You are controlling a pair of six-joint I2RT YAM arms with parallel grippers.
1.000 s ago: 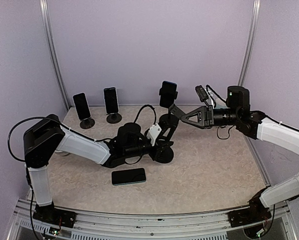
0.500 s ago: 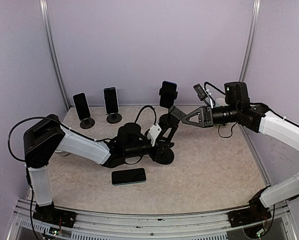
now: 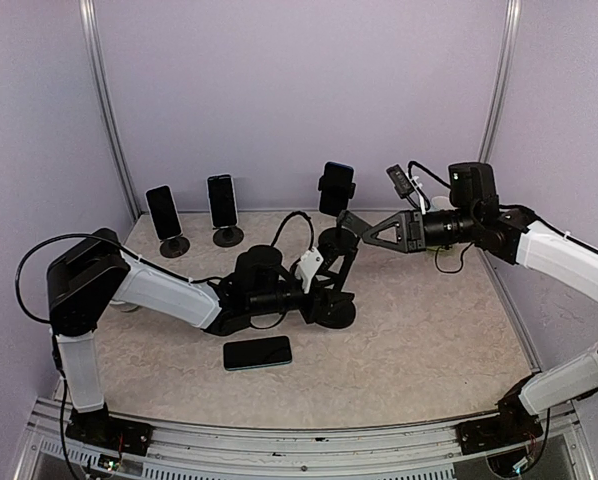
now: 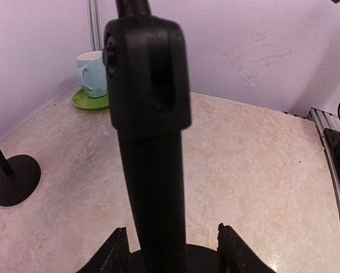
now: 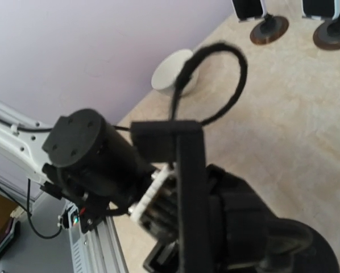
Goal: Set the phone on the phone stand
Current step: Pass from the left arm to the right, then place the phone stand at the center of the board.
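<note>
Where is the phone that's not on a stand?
In the top external view the phone lies flat on the table, left of centre, on the near side of the left gripper and the phone stand.

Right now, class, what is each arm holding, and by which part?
The right arm's fingers grip the black round-based phone stand by its upper end. The left arm's fingers stand open around its pole, holding nothing.

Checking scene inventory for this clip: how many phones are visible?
4. Left phone and second phone stand at back left; third phone stands at back centre; flat phone lies on the table near the front. Others may be hidden.
</note>
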